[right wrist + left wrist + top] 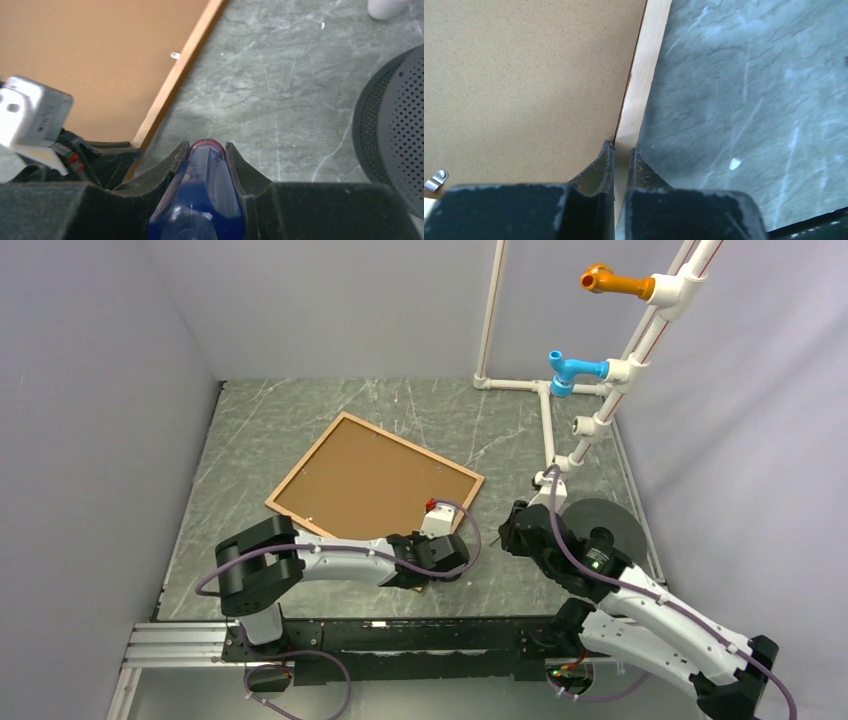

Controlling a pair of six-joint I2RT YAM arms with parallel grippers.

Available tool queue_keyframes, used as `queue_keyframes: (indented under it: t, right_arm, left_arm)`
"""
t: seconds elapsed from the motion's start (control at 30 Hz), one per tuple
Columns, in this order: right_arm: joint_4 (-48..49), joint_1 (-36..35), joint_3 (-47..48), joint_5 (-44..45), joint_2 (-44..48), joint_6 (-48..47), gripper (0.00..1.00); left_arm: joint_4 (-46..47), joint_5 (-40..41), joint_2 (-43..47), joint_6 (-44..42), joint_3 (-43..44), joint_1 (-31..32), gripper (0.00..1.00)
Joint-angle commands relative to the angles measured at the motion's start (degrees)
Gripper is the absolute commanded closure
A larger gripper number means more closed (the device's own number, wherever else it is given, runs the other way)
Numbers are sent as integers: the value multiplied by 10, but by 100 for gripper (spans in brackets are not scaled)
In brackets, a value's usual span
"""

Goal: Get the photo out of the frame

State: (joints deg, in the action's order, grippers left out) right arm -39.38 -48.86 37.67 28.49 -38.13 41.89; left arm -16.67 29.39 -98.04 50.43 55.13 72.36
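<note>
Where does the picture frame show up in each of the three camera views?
Top external: the frame lies mid-table, turned at an angle, back up.
Left wrist: its pale edge runs from top centre down into the left hand.
Right wrist: its edge slants across the upper left.
Shared landmark: the grey marbled table.

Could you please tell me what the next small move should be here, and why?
Probably carry the blue-handled tool in the right gripper to the metal clip on the backing board and turn it aside: the left gripper pinches the frame, shifting it, and the board sits inside.
</note>
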Motion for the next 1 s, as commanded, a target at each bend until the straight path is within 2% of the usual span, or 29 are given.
queue_keyframes:
  t: [0.0,0.17,0.37,0.47,0.53,0.57,0.6,0.7,0.83,0.97]
  right_arm:
    - [28,21,14,8,-33,5,100]
    - [57,54,6,-39,-44,-18,100]
    - [69,95,14,-79,-65,-53,100]
    - [78,114,25,-107,-91,-77,100]
    - [79,117,41,-112,-115,-92,100]
    - [81,118,48,-115,-126,-100,100]
    - [85,118,54,-121,-135,-110,100]
    - [104,118,71,-137,-164,-149,100]
    - [114,118,108,-123,-217,-189,100]
    - [120,118,156,-113,-282,-213,100]
  left_arm:
    - [-16,-104,-65,135,35,2,100]
    - [-3,-102,-79,147,81,2,100]
    - [42,-144,-68,125,91,0,99]
    - [53,-139,-19,99,54,-1,70]
    - [68,-134,40,87,10,-2,41]
    - [76,-136,69,80,-19,-2,31]
    - [78,-139,93,75,-37,-3,26]
    - [103,-146,171,66,-107,-3,15]
    - [114,-132,270,86,-204,-3,15]
    - [82,-114,345,90,-262,-4,15]
